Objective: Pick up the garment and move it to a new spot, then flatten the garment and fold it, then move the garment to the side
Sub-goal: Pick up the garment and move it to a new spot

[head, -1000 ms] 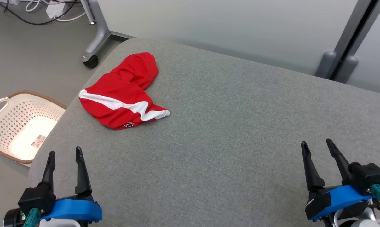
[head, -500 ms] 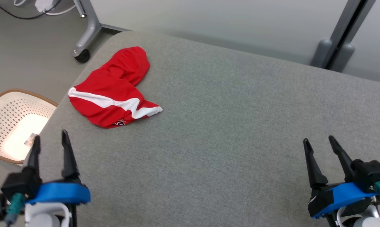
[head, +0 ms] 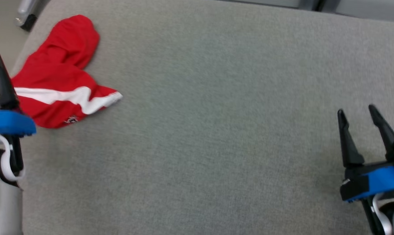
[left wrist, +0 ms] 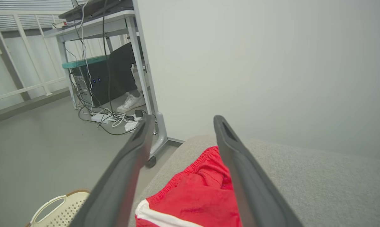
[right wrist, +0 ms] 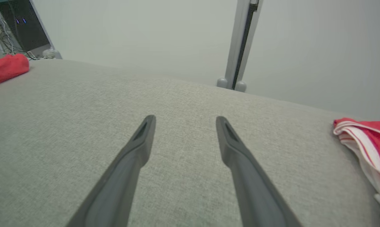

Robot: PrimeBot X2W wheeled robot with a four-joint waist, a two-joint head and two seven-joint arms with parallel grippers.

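On grey upholstery (head: 216, 137), two red garments (head: 56, 71) (right wrist: 369, 132); above, two spread-fingered end effectors (left wrist: 183, 119) (head: 356, 111)

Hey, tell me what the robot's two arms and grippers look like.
The left gripper and right gripper each have two long, dark, tapering fingers with a slot near the tip. Each sits on a bright blue bracket. Behind the left one are a pale grey forearm and a white loop, perhaps a cable.
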